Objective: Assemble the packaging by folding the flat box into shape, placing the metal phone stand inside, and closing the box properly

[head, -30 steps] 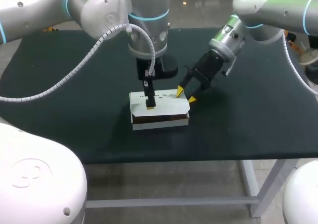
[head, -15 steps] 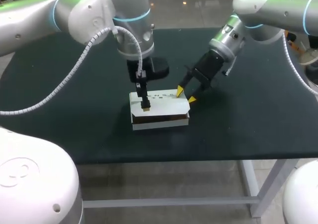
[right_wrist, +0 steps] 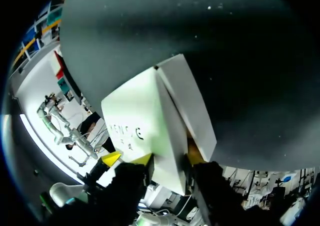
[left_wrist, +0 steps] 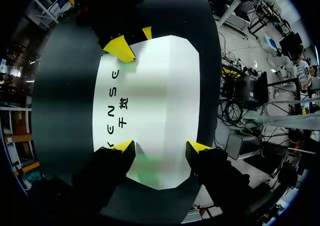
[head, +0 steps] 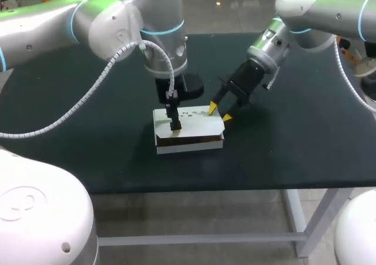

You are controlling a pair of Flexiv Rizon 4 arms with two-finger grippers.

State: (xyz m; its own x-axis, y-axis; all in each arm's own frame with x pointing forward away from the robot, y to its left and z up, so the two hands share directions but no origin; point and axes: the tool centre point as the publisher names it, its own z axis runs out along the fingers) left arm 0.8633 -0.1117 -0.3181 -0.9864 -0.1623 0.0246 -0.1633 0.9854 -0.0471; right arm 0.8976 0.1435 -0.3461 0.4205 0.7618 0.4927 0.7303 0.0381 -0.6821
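Left arm nudged rightward over the box; box and right arm unmoved.

The left gripper (head: 174,124) has shifted slightly to the right above the lid (head: 197,123) since half a second ago, its arm's upper joints swinging with it. It is spread wide, yellow tips apart over the lid's near edge and holding nothing. The box (head: 188,146) is low, rectangular white card with clipped corners and a smooth matte lid that carries dark letters (left_wrist: 117,103). A brown strip (head: 191,139) shows under the lid's front edge. It lies on the dark, felt-like table (head: 88,136), around the middle and nearer the front edge. The right gripper (head: 220,113) sits at the box's right rear corner; whether it grips the card cannot be told. A white ribbed hose (head: 82,100) loops off the left arm.
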